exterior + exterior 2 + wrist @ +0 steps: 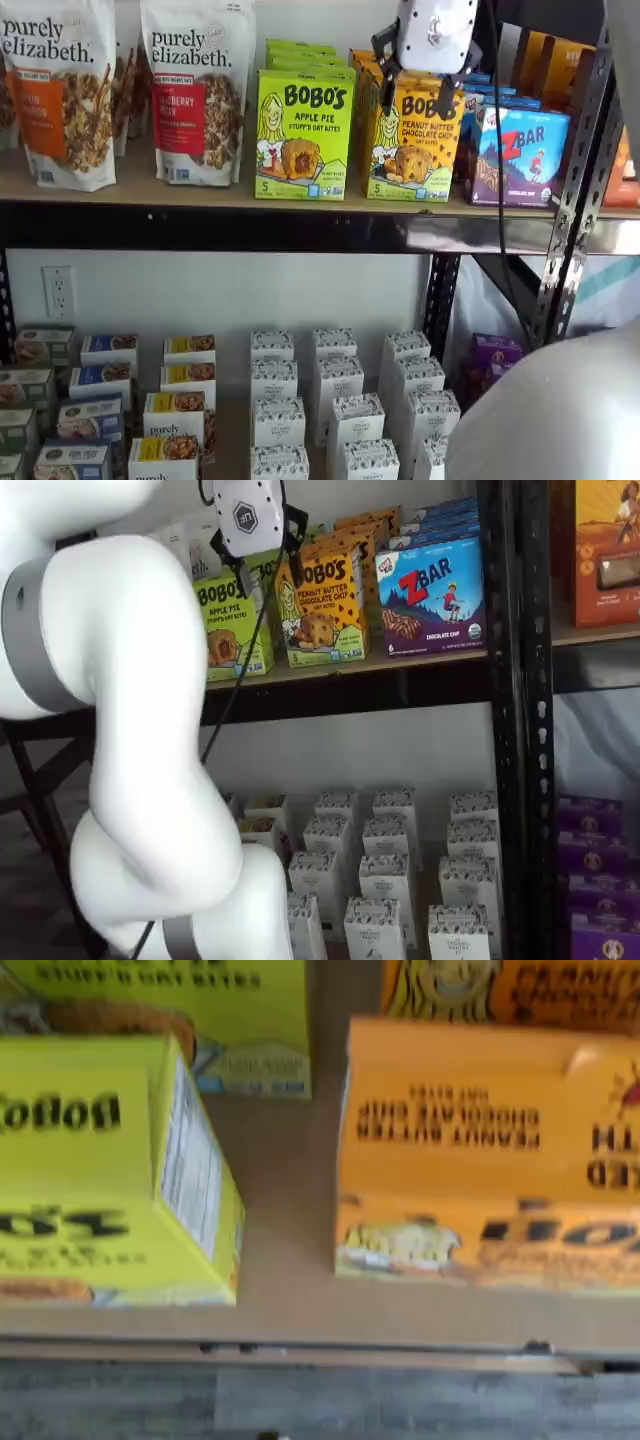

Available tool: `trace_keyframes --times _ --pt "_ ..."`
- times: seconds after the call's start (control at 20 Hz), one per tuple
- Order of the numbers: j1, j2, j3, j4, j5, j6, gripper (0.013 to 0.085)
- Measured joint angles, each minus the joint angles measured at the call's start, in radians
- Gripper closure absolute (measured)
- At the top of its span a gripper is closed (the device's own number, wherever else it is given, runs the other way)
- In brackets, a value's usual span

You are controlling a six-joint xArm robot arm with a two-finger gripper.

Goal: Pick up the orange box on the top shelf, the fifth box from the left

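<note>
Orange box [412, 135] stands upright at the front edge of the top shelf [200, 190], face outward, "Peanut Butter Chocolate Chip" legible in both shelf views. More cartons of the same orange colour are lined up behind it.

Neighbours on the board: lime-green Apple Pie box [304, 135] at the orange box's 9 o'clock, with a clear strip of bare wood between the two; blue ZBar box [518, 155] at its 3 o'clock, just beside it. Two granola bags [198, 90] stand further along toward 9 o'clock.

Gripper [416, 92]: white body sits in front of the upper part of the orange box. In a shelf view the two black fingers [386, 95] hang spread, one near each upper corner of the carton, with the carton's printed face visible between them. Jaws therefore spread; whether either finger touches the cardboard cannot be told. Same spread reads in the other shelf view [268, 578], a cable running down beside the body.

Wrist view: looks down on the tops of the two front cartons, orange one [490, 1150] and lime-green one [110, 1160], tan board showing in the gap between them. Fingers not visible here. Picture is soft; small print unreadable.

Lower shelf carries rows of small white cartons [330, 400].
</note>
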State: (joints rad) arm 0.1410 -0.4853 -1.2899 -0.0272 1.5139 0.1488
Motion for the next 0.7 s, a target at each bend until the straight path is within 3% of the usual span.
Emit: trace_keyframes --times 0.3,0.5,0.7 --pt "-0.04 0.059 -0.077 -0.006 -0.016 -0.037 0.013" --pt "-0.077 0.08 -0.111 0.018 0.008 -0.075 0.013" --pt "-0.083 0.087 -0.121 0.021 0.018 -0.082 0.013"
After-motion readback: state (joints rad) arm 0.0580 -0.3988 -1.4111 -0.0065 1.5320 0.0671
